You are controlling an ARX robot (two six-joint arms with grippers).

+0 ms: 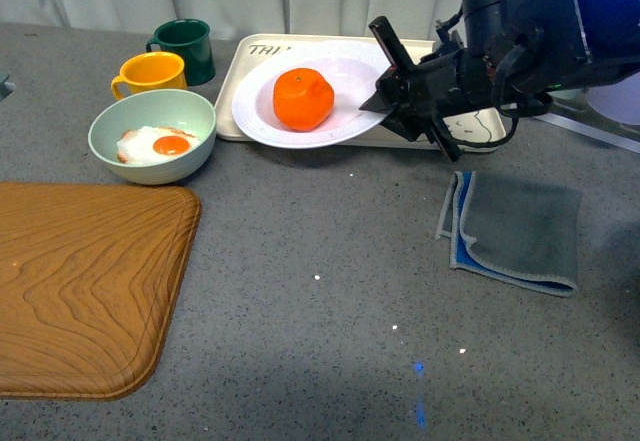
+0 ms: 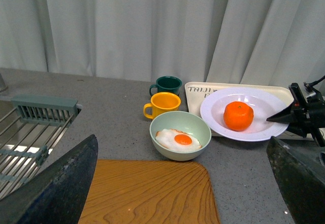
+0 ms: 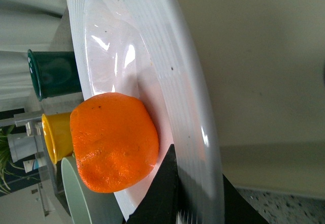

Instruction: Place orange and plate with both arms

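Observation:
The orange point(image 1: 303, 99) sits in the white ribbed plate point(image 1: 258, 113), which rests partly over the cream tray point(image 1: 232, 101) at the back. My right gripper point(image 1: 392, 96) is shut on the plate's right rim. In the right wrist view the black fingertips point(image 3: 165, 193) pinch the plate's rim point(image 3: 198, 132), with the orange point(image 3: 112, 141) just beside them. The left wrist view shows the orange point(image 2: 238, 116) in the plate point(image 2: 216, 113), far beyond my open left gripper point(image 2: 188, 183), which hovers over the wooden board point(image 2: 147, 191). The left gripper is out of the front view.
A pale green bowl point(image 1: 190, 111) with a fried egg stands left of the plate, with a yellow mug point(image 1: 152, 71) and a dark green mug point(image 1: 187, 46) behind it. A wooden board point(image 1: 85, 281) lies front left. A grey folded cloth point(image 1: 520, 229) lies right. A dish rack point(image 2: 35, 127) shows in the left wrist view.

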